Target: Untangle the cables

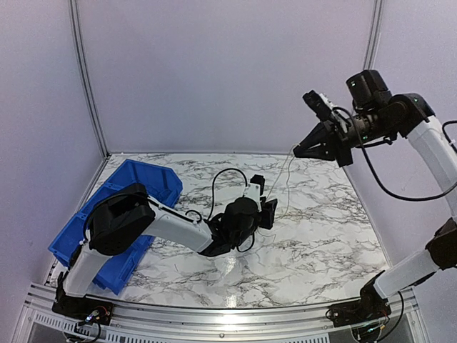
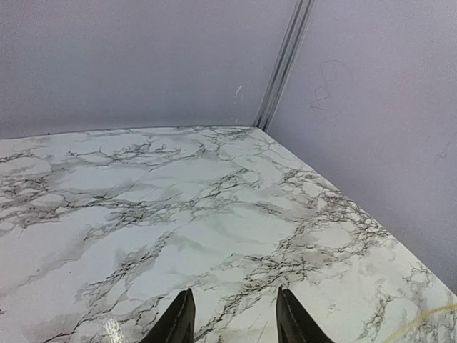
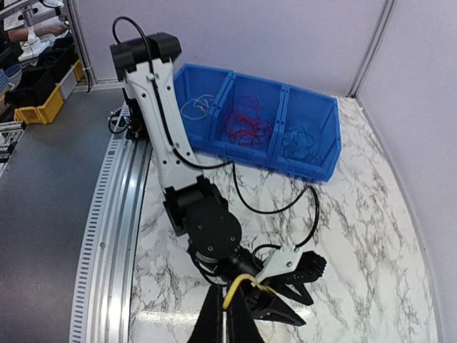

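My right gripper hangs high over the back right of the table. In the right wrist view its fingers are shut on a thin yellow cable. The cable drops as a hair-thin line to the marble table beside my left gripper. That gripper lies low at mid table, jaws apart, with only bare marble showing between its fingers. A yellowish strand crosses the marble at the lower right of the left wrist view. More cables lie sorted in the blue bin: pale ones, red ones, blue ones.
The blue bin sits along the table's left edge, partly under my left arm. Pale walls close the back and both sides. A metal rail runs along the near edge. My left arm's thick black lead loops above its wrist.
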{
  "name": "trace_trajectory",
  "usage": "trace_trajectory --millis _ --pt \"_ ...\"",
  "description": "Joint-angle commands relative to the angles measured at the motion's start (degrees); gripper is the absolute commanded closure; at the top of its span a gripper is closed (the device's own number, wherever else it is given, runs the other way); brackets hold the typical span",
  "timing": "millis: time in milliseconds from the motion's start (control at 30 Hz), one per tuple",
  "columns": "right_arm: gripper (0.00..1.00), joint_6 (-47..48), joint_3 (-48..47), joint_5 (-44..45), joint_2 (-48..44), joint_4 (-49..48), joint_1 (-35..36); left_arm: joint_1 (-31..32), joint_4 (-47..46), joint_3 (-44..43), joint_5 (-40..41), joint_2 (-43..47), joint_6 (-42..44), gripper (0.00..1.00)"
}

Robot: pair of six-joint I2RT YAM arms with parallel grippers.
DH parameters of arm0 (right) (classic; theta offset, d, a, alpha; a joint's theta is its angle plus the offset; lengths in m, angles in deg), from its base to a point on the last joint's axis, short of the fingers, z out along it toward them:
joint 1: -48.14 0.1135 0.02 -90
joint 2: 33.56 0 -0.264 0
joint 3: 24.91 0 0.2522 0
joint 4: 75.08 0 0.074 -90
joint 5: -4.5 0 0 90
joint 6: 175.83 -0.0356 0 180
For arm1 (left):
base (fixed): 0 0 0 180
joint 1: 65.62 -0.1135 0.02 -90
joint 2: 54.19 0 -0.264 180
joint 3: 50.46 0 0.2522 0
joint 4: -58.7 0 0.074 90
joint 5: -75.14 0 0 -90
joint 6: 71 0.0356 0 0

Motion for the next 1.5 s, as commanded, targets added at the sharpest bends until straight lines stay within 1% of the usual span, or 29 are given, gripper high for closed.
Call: trace_trajectory --millis 0,267,367,567,767,1100,1167,1267,1333,1467 --pt "1.00 2.62 -6.65 -7.18 -1.32 5.20 -0.81 -2.95 -1.25 -0.45 2.11 -3.23 -4.69 0.61" --pt "1.00 4.05 -12.90 -11.72 -1.17 7.27 -4.00 -5.77 -0.75 4.25 2.57 -3.24 -7.50 0.62" --pt "1.00 4.42 -15.12 -13.85 -1.32 7.84 -5.23 -6.60 -0.22 4.63 2.14 -3.91 -8.84 0.63" --pt "1.00 4.58 -18.47 -15.72 -2.18 8.18 -7.95 -7.41 0.72 4.82 1.75 -5.01 -8.48 0.64" --pt "1.00 4.88 -22.49 -14.81 -5.54 8.71 -11.52 -8.95 1.28 7.11 1.90 -4.40 -9.56 0.65" --pt "1.00 4.40 -22.04 -13.78 -10.19 8.37 -13.59 -11.04 2.55 10.52 0.51 -3.07 -8.31 0.64" --pt "1.00 4.20 -21.29 -12.97 -10.26 8.01 -13.57 -11.08 2.56 11.08 -0.02 -2.67 -8.16 0.64" --pt "1.00 3.11 -17.55 -12.07 -10.28 6.16 -13.57 -11.05 2.47 11.83 -2.67 -1.09 -7.93 0.62" --pt "1.00 2.88 -12.88 -11.69 -11.06 4.24 -13.57 -10.89 2.30 12.44 -5.21 1.02 -7.07 0.60" --pt "1.00 0.75 1.65 -10.95 -14.77 -3.08 -13.61 -9.82 1.63 15.31 -7.51 7.00 -5.04 0.57"
